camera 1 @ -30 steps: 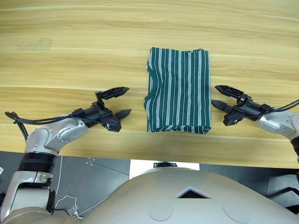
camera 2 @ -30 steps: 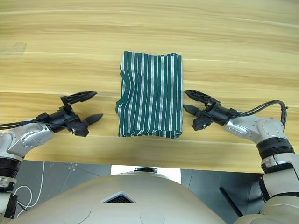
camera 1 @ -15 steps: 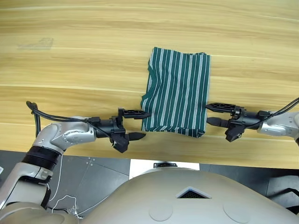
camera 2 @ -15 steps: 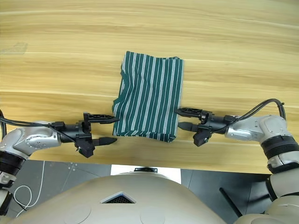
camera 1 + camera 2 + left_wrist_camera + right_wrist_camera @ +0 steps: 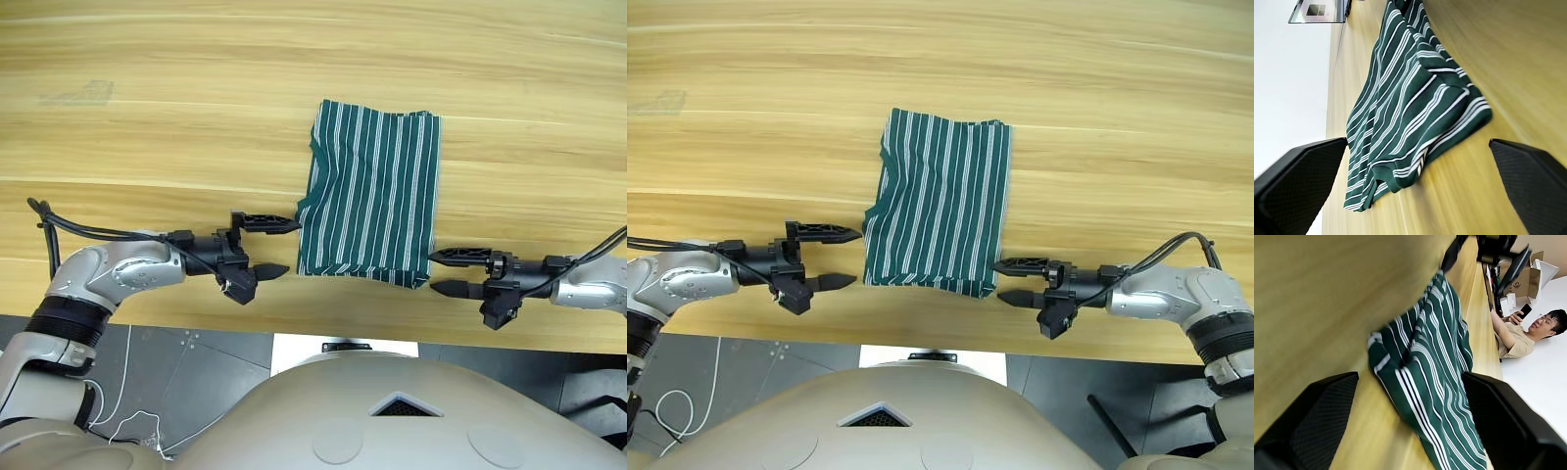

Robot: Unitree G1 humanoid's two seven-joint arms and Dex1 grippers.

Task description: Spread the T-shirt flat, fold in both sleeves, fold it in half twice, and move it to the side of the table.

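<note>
The dark green, white-striped cotton T-shirt (image 5: 370,191) is lying as a compact, layered rectangle in the middle of the pale wooden desk (image 5: 147,127). Its near edge is sitting close to the desk's front and its stripes are running away from the robot. The sleeves are looking already tucked in, so the work seems to be standing at one of the halving folds.

The left hand (image 5: 287,246) is hovering low at the shirt's near left corner with its two fingers spread wide, the farther fingertip just reaching the cloth edge. The right hand (image 5: 432,272) is mirroring it at the near right corner, fingers likewise parted, pointing inward and gripping nothing.

Both are lying level with the desk, probably so that one finger can slip under the stacked layers while the other closes on top, bringing both corners up together and evenly.
</note>
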